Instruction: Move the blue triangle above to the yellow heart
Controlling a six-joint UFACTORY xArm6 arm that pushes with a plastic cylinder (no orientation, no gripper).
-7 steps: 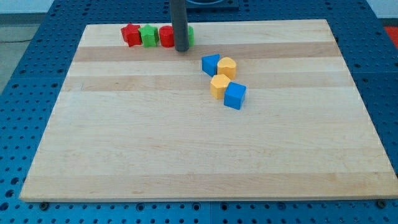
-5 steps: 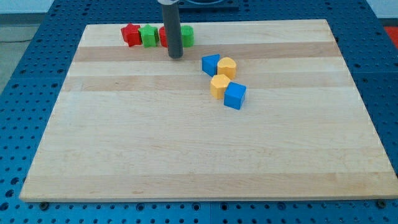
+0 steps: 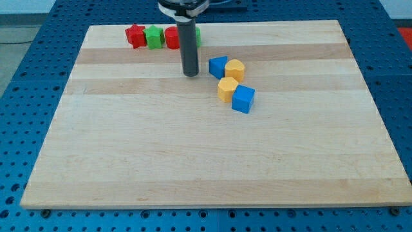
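Note:
The blue triangle [image 3: 217, 66] lies on the wooden board [image 3: 193, 148], right of centre near the view's top. A yellow block [image 3: 235, 69] touches its right side. A second yellow block [image 3: 227, 89] lies just below them, with a blue cube [image 3: 243, 98] against its lower right. The upper yellow block is the heart. My tip [image 3: 190, 74] is on the board just left of the blue triangle, a small gap apart.
A row of blocks runs along the board's top edge: a red block [image 3: 135, 36], a green block [image 3: 153, 37], a red block [image 3: 172, 37] and a green block [image 3: 196, 35] mostly hidden behind the rod.
My tip has moved down the view from beside the top row and slightly right, ending close to the left of the blue triangle. No block has moved.

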